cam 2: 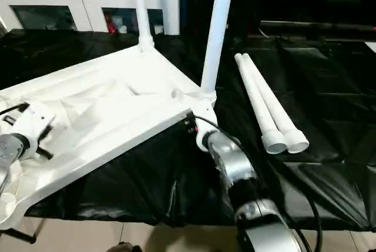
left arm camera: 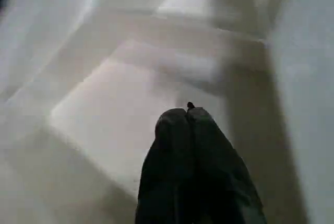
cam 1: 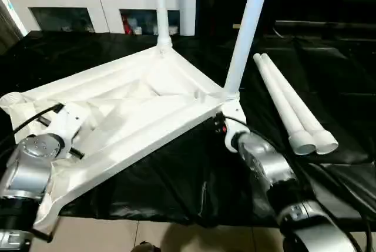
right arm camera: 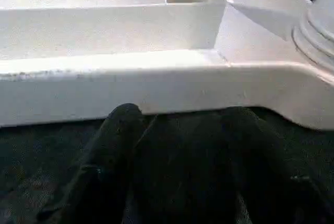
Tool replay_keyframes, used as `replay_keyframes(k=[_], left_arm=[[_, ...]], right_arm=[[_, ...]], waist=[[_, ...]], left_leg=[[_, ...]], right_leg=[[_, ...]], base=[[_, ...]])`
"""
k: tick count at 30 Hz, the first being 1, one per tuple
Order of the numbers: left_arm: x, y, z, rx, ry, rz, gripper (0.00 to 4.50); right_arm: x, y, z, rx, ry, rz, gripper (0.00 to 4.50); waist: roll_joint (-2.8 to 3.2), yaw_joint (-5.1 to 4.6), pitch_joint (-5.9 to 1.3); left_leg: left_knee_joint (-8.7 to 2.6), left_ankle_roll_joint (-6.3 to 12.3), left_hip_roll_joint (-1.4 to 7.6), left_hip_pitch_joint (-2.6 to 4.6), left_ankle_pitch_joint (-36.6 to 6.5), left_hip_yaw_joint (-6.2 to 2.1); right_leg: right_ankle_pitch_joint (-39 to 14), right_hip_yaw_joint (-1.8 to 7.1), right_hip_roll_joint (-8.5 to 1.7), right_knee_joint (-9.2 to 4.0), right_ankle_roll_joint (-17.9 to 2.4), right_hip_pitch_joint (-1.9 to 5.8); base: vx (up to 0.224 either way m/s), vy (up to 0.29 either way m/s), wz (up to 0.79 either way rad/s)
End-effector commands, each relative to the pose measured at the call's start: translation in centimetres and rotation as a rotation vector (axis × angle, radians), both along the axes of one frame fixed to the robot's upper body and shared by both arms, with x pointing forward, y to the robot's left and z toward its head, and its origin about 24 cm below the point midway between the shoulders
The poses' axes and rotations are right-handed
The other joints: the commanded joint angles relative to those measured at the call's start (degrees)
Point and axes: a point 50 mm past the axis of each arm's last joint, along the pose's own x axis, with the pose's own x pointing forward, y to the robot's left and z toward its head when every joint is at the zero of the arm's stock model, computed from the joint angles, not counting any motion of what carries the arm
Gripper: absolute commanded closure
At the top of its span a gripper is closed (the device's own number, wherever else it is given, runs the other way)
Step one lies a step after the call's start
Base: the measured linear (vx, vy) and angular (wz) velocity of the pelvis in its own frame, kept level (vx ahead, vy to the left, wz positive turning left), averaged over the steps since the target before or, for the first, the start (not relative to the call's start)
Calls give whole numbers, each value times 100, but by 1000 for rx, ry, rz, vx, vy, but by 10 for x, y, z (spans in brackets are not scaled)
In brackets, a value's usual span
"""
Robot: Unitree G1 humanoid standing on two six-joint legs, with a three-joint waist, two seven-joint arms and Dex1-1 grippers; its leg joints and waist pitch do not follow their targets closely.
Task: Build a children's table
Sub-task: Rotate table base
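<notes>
The children's table's white tabletop point(cam 1: 147, 123) lies upside down on a black cloth, its ribbed underside facing up. Two white legs stand upright in its sockets, one at the far corner point(cam 1: 160, 5) and one at the right corner point(cam 1: 245, 29). Two more legs point(cam 1: 288, 105) lie side by side on the cloth to the right. My left gripper point(left arm camera: 185, 112) is shut with nothing in it, hovering just over a flat panel between the ribs. My right gripper point(right arm camera: 172, 125) is low on the cloth, right up against the tabletop's outer rim point(right arm camera: 156, 88) near the right corner leg.
The black cloth point(cam 1: 176, 175) covers the work surface and ends at a front edge, with pale floor point(cam 1: 117, 234) below. A white glass-door cabinet point(cam 1: 100, 5) stands behind. The tabletop's near left corner point(cam 1: 44, 219) hangs over the cloth's front edge.
</notes>
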Motion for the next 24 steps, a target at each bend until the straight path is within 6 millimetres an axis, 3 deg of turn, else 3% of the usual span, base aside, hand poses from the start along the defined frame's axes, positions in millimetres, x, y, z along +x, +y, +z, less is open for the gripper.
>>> replay_keyframes(k=[1, 5, 7, 9, 11, 14, 19, 20, 23, 24], left_arm=[[0, -9, 3, -43, 55, -81, 450], [-3, -20, 7, -119, 119, -192, 450], [-7, -32, 9, -184, 171, -322, 450], [-7, -32, 9, -184, 171, -322, 450], [-12, -47, 11, -254, 221, -446, 450], [-20, -74, 12, -359, 287, -597, 450], [-18, -97, 7, -391, 308, -665, 450], [-16, -109, 4, -407, 316, -697, 450], [-13, -118, 2, -416, 313, -722, 450], [-11, -121, 1, -418, 307, -728, 450]], right_arm=[[3, 4, 2, -21, -3, 20, 211], [6, 5, 4, -21, 6, 26, 256], [8, 4, 3, -26, 34, 23, 267], [8, 4, 3, -26, 34, 23, 287], [9, 5, 3, -20, 51, 37, 300], [10, 7, 4, -16, 44, 67, 323], [10, 12, 6, -5, 38, 90, 344], [9, 15, 7, 2, 37, 105, 375], [8, 19, 7, 6, 34, 122, 387], [8, 21, 7, 7, 33, 128, 414]], waist=[[108, 7, -409], [108, 3, -417], [79, 5, -415], [92, 7, -402], [67, 4, -400], [85, 16, -411], [76, -4, -412], [76, -20, -403], [78, -28, -397], [70, -33, -386]], left_leg=[[-456, -267, 49, 172, -1622, -22], [-441, -250, 44, 183, -1516, -3], [-442, -229, 43, 178, -1464, -1], [-449, -245, 49, 182, -1523, 1], [-453, -236, 50, 179, -1514, 7], [-447, -249, 61, 187, -1471, 6], [-428, -212, 43, 172, -1366, 24], [-435, -204, 35, 153, -1393, 23], [-435, -211, 37, 172, -1502, 20], [-442, -231, 37, 189, -1621, 23]], right_leg=[[-642, 140, -198, -319, -1296, 226], [-384, 136, -181, -285, -1391, 242], [-404, 137, -192, -286, -1411, 257], [-503, 139, -189, -290, -1405, 254], [-527, 141, -192, -295, -1401, 259], [-532, 139, -201, -276, -1438, 261], [-385, 142, -189, -272, -1445, 285], [-454, 142, -192, -279, -1425, 292], [-684, 148, -191, -306, -1390, 285], [-879, 151, -185, -332, -1353, 267]], base=[[0, 0, 0], [0, 0, 0], [0, 0, 0], [0, 0, 0], [0, 0, 0], [0, 0, 0], [0, 0, 0], [0, 0, 0], [0, 0, 0], [0, 0, 0]])
